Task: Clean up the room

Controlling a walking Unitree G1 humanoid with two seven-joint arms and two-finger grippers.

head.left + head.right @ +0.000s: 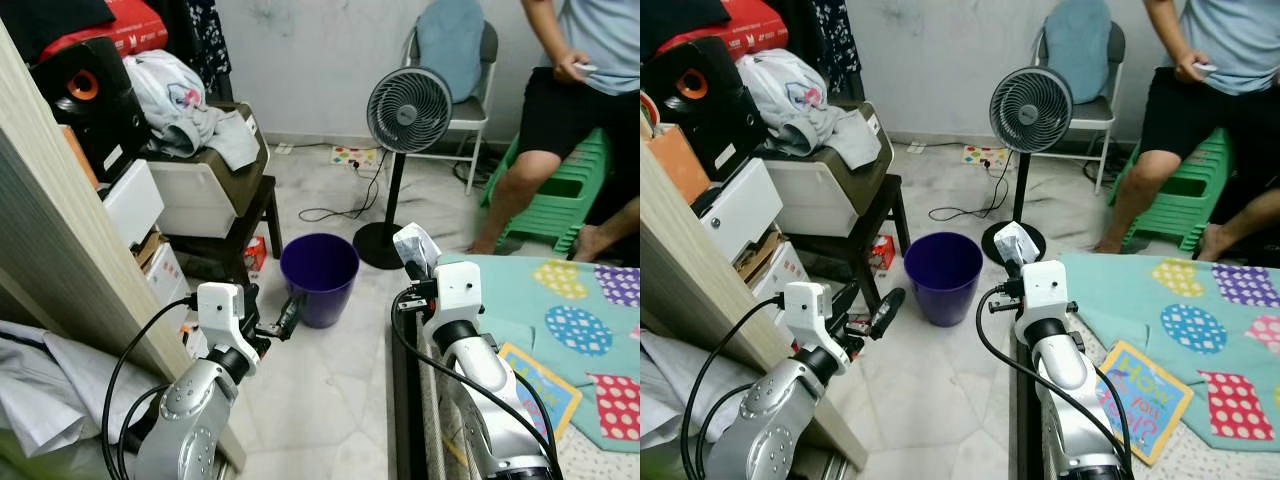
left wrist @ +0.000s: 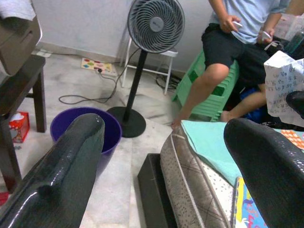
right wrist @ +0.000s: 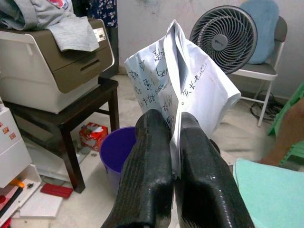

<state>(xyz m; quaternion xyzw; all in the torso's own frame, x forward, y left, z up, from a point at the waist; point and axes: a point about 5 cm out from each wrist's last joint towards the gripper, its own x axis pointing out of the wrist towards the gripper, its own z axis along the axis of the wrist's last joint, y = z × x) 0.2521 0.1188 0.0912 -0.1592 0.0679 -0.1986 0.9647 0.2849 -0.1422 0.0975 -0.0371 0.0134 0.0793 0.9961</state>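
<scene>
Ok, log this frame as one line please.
right gripper: shut on paper, raised | left gripper: open, nothing held | bin: ahead on floor | paper not yet dropped

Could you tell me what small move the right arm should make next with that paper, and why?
Probably swing the right gripper toward the robot's left until it hangs over the purple bin. Its jaws are shut on the crumpled paper, which sits beside the bin's rim rather than above the opening, so releasing now would likely drop it on the floor.
</scene>
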